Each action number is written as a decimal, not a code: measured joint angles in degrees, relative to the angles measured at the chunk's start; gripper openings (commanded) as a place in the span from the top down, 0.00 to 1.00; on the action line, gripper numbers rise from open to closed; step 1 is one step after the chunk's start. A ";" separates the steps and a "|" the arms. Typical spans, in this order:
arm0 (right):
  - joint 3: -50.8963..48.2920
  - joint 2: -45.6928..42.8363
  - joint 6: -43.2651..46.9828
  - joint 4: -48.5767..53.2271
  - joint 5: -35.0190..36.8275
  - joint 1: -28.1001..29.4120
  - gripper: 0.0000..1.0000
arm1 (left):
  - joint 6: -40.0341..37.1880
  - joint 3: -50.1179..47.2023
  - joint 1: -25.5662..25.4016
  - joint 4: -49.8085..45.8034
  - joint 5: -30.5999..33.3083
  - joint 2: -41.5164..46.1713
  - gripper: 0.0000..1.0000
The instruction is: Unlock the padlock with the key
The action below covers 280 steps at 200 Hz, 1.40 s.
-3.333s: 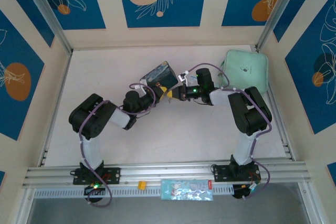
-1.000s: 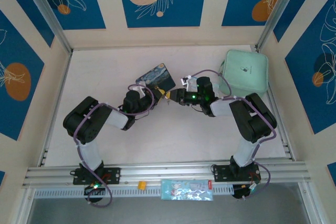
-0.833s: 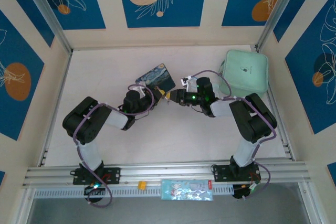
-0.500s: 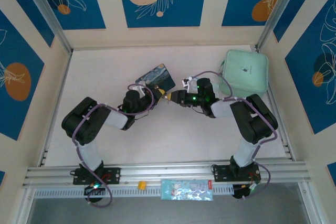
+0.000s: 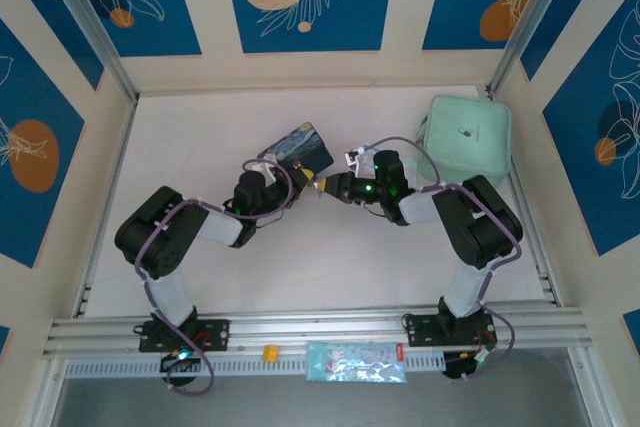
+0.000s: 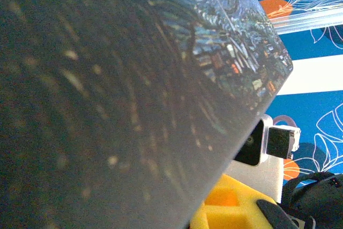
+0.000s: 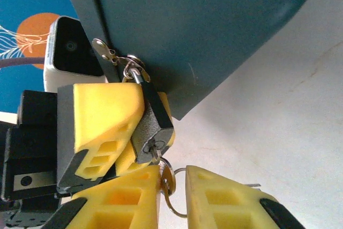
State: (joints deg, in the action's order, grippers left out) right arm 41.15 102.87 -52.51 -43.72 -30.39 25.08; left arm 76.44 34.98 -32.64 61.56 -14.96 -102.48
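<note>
Currently padlock [image 7: 150,128] hangs at Starry Night tin [image 7: 203,25] hasp, pinched tight by left gripper [image 7: 140,135]. Key [image 7: 167,179] sits in keyhole, between narrowly parted jaws of right gripper [image 7: 173,197] (actual grip: cannot tell).

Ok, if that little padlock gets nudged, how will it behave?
The padlock is hooked by its thin shackle to a hasp on the tin, so it would probably swing, not slide. Its metal body looks rigid, likely heavy for its size.

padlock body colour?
The padlock has a dark grey-black body with a silvery shackle; the right wrist view shows it best.
</note>
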 measured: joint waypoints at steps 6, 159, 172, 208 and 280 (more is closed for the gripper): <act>-0.04 0.28 -0.42 -0.92 -0.22 0.00 0.82 | 0.00 0.00 0.00 0.00 0.00 0.00 1.00; -0.09 4.20 -10.64 -11.85 -5.03 -0.81 1.00 | 0.50 -0.35 0.00 2.29 0.63 0.00 1.00; 0.50 4.22 -11.34 -11.69 -5.64 -0.83 1.00 | 0.94 -0.72 0.00 3.56 0.74 0.00 1.00; 1.62 5.07 -15.52 -13.11 -6.95 -0.90 1.00 | 1.49 -1.29 -0.04 6.80 1.33 -0.42 1.00; 1.62 8.17 -33.68 -22.10 -11.06 -2.38 1.00 | 0.96 -1.53 -0.04 12.26 0.46 -2.40 1.00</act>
State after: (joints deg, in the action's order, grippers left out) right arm 42.76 111.04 -86.19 -65.82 -41.45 22.70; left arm 77.41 33.45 -32.69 73.82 -14.50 -104.88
